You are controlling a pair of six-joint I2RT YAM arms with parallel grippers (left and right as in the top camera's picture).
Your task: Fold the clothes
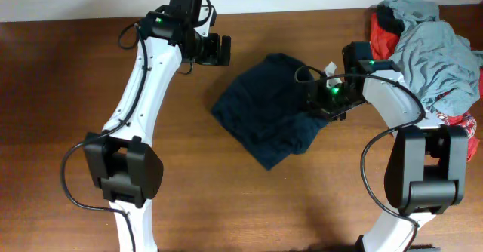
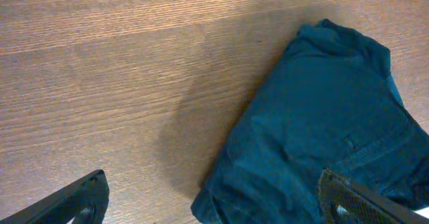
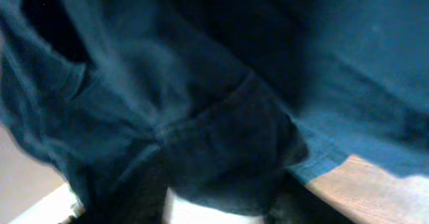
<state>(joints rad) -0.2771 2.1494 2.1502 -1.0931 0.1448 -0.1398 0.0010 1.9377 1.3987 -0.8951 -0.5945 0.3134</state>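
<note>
Though left fingers (image 2: 70, 202) gape above the navy garment (image 1: 268, 112), right fingers' (image 3: 298, 210) grip is unclear.

Soft, even light, faint shadows; right wrist close-up of navy garment (image 3: 201, 117) dim, blurred.

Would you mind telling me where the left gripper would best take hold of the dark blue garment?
Probably the left corner of the dark blue garment, approached from above on the left. It lies exposed on the wooden table nearest the open left gripper, and the right gripper sits at the opposite edge.
</note>
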